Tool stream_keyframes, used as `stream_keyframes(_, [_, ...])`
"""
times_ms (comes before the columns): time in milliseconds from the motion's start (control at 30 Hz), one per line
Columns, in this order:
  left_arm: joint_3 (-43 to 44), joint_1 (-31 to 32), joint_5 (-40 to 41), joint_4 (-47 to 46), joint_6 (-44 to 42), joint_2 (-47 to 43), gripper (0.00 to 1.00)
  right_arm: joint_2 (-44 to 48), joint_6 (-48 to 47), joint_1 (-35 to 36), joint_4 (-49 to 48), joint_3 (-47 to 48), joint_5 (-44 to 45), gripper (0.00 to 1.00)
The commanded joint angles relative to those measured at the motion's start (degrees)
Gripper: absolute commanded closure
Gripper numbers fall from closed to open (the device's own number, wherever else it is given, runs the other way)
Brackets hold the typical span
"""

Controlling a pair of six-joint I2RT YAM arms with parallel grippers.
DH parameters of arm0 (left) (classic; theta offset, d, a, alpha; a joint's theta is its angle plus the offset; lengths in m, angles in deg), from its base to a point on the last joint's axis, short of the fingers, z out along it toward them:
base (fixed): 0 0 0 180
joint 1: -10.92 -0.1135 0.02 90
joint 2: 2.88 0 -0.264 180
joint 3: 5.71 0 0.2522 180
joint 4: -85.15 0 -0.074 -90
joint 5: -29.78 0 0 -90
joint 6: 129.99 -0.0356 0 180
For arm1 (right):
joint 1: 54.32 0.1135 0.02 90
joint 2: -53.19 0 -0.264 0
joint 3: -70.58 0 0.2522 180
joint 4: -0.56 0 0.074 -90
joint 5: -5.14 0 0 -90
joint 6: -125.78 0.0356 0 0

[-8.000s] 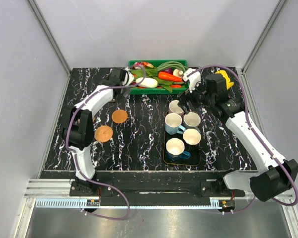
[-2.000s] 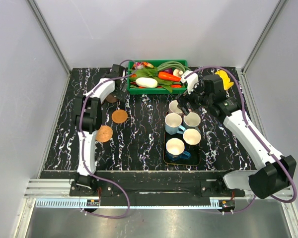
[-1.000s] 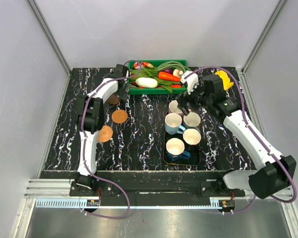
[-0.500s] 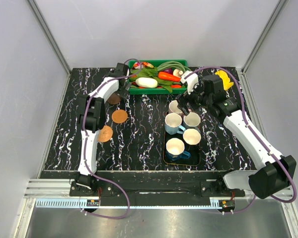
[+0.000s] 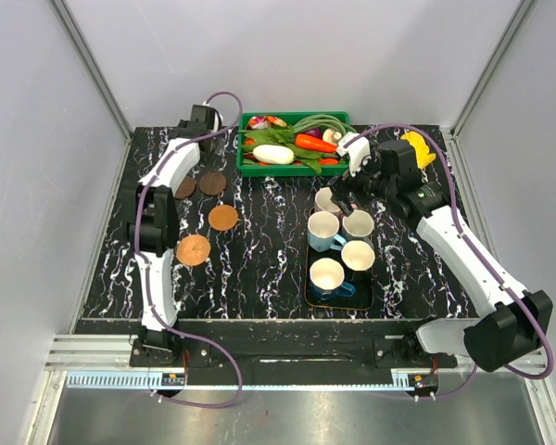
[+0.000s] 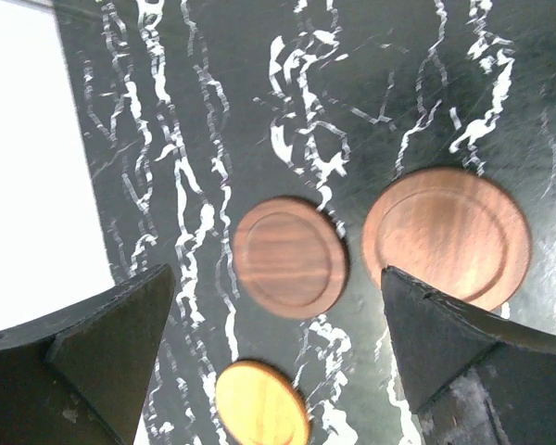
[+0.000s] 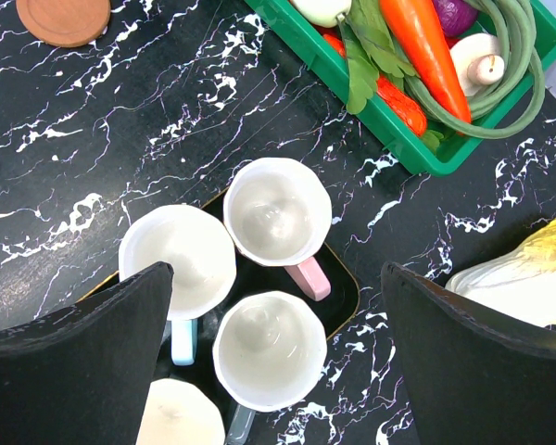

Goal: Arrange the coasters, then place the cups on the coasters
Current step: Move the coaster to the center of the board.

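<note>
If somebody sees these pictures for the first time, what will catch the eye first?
First, the green crate of bright vegetables at the far edge of the black marbled table, with an orange carrot on top. Next, the five cream-lined cups crowded on a black tray right of centre. Then five round brown coasters lying loose on the left side, none with a cup on it.

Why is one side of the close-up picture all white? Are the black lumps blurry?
Left wrist view: the surface past the black marbled table is washed out by brightness; the round brown wooden coasters stay sharp; the left pincer has slightly soft black fingers. Right wrist view: the cream-white cups are crisp; the right pincer shows dark, featureless fingers.
</note>
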Motion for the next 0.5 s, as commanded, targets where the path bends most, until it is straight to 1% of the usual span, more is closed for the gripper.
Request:
stream_keyframes(0, [-5.1,-1.3,0.9,-0.4,-3.6,-5.2,0.01,0.5,-0.6,-0.2,-2.5,-0.3,-0.1,0.00])
stream_keyframes(100, [-7.8,-2.5,1.7,-0.2,-5.2,-4.7,0.01,0.4,-0.6,-0.2,-2.6,-0.2,-0.6,0.00])
stream_keyframes(167, [-7.2,-3.0,1.6,0.5,-5.4,-3.5,0.01,0.2,-0.4,-0.2,-2.5,-0.2,-0.9,0.00])
stream_keyframes(267, [-4.1,-3.7,0.1,3.0,-4.7,-1.0,0.01,0.1,-0.3,-0.2,-2.5,-0.2,-1.0,0.00])
stream_keyframes(467, [1.2,-3.7,0.3,4.3,-3.6,3.6,0.01,0.8,-0.6,-0.2,-2.5,-0.5,-0.3,0.00])
